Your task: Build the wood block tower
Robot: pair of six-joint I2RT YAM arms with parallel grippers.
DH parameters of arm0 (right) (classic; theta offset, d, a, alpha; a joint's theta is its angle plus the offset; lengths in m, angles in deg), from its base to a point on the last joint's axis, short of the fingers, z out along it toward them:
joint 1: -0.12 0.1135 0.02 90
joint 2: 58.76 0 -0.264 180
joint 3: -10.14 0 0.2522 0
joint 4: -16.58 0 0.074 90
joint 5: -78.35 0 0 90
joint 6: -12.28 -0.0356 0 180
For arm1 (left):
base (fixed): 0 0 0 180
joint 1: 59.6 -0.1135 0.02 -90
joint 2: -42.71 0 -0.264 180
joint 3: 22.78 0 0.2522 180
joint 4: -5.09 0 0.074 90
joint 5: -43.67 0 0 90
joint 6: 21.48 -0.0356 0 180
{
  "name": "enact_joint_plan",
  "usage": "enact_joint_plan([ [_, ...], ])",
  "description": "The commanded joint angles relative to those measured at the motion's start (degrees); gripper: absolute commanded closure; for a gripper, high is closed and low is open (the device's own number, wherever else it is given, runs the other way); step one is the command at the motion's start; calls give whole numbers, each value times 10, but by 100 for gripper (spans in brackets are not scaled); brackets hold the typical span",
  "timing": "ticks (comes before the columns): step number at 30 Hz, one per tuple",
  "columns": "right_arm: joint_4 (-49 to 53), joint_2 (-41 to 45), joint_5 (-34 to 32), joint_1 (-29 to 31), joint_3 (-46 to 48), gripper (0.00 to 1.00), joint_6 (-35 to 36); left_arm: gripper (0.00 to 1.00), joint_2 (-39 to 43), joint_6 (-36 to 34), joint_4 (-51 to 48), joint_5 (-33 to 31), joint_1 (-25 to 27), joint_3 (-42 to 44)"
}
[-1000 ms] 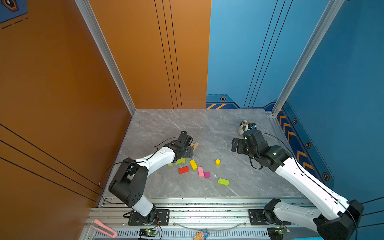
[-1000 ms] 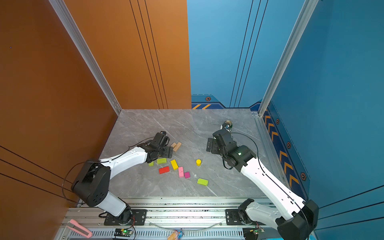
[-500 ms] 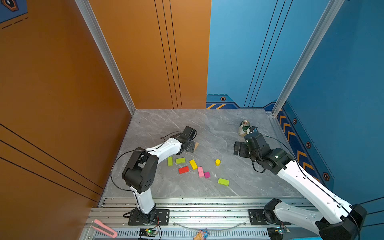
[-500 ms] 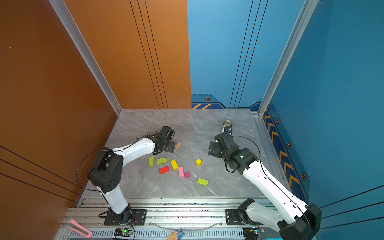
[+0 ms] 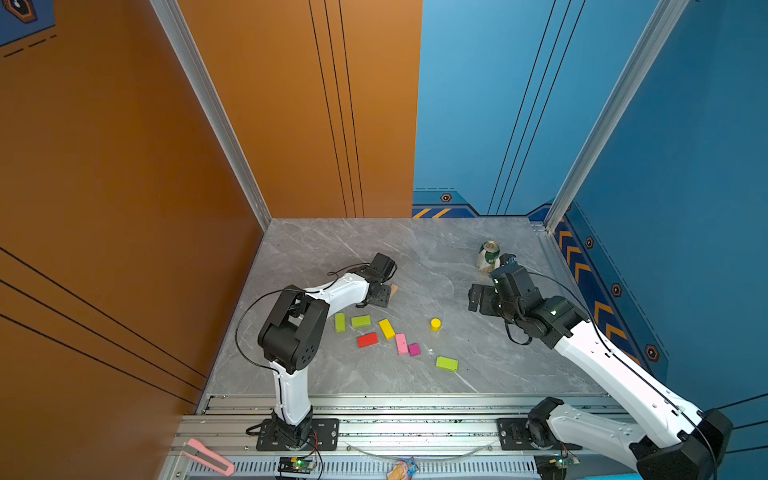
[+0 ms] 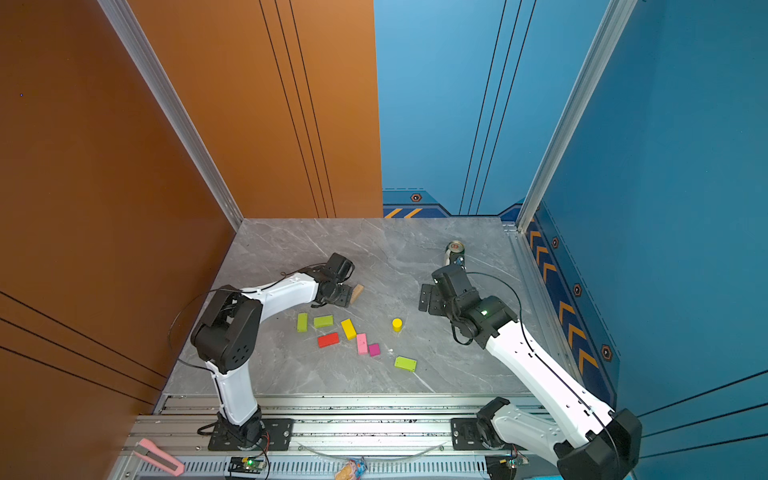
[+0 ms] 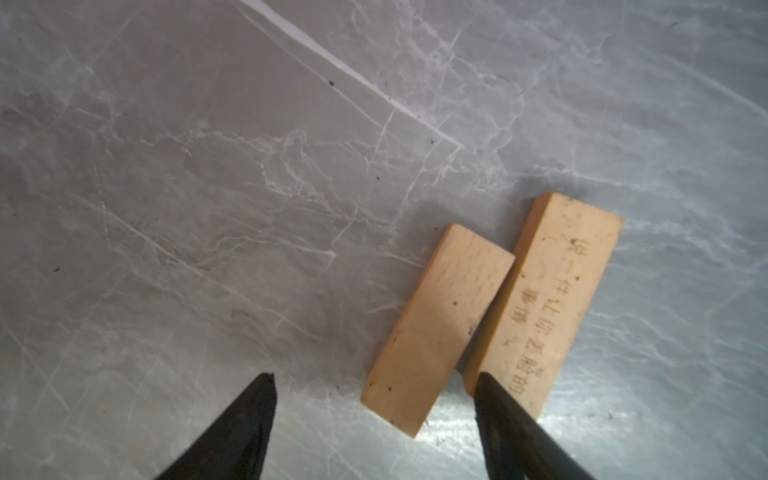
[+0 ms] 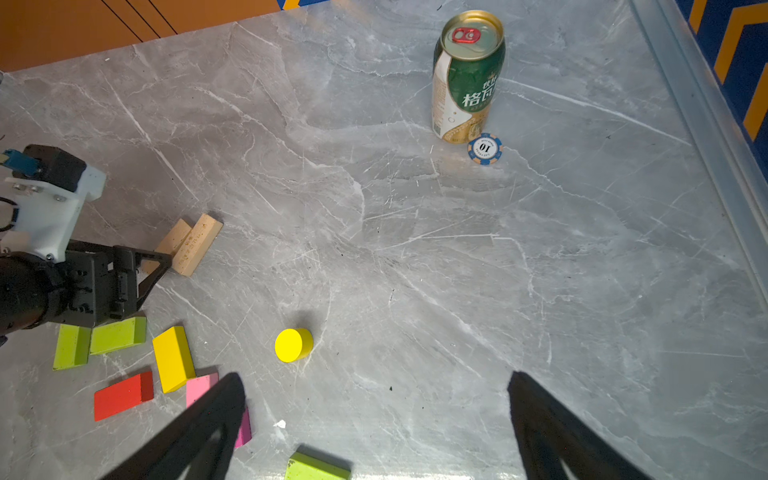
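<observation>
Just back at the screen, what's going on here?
Nothing is stacked yet. The left gripper sits low at two tan bars lying side by side on the table, jaws open, with the near end of one bar between them. The right gripper hovers open above bare table near the yellow cylinder. The other coloured blocks lie loose and flat between the arms.
</observation>
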Motion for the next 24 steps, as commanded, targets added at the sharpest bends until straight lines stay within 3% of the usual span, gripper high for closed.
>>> enact_joint_plan([
  [1, 4, -1, 6, -7, 11, 0, 7, 25, -18, -8, -19, -3, -5, -18],
  [8, 5, 3, 13, -16, 17, 0, 6, 34, -42, -12, -22, 7, -8, -37],
  [24, 5, 24, 15, -26, 37, 0, 6, 38, -30, 7, -26, 25, -5, -23],
])
